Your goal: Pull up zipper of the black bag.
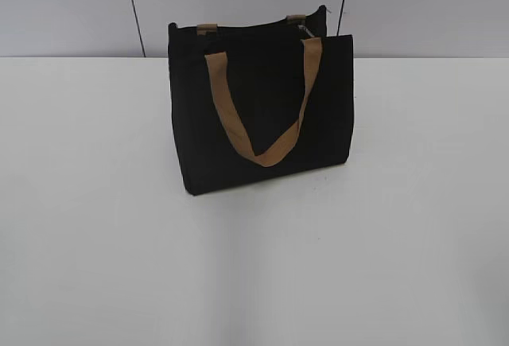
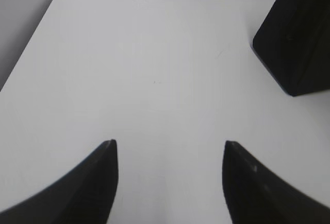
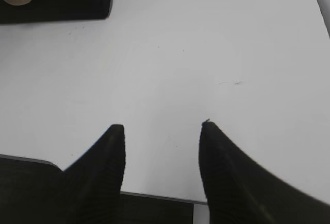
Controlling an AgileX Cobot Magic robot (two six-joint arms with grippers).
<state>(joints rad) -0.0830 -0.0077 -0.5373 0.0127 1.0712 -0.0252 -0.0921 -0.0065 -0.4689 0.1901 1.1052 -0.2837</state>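
The black bag (image 1: 262, 111) stands upright on the white table, at the middle towards the back. One tan strap handle (image 1: 266, 115) hangs down its front. A small silvery glint, probably the zipper (image 1: 304, 29), shows at the bag's top right; it is too small to make out. My left gripper (image 2: 170, 142) is open and empty over bare table, with a corner of the bag (image 2: 299, 38) far ahead to its right. My right gripper (image 3: 162, 126) is open and empty near the table's front edge, with the bag (image 3: 56, 0) far ahead to its left. Neither gripper shows in the exterior view.
The white table (image 1: 95, 203) meets a grey panelled wall (image 1: 71, 4) just behind the bag. The table's left edge (image 2: 26, 49) shows in the left wrist view and its front edge (image 3: 154, 197) in the right wrist view.
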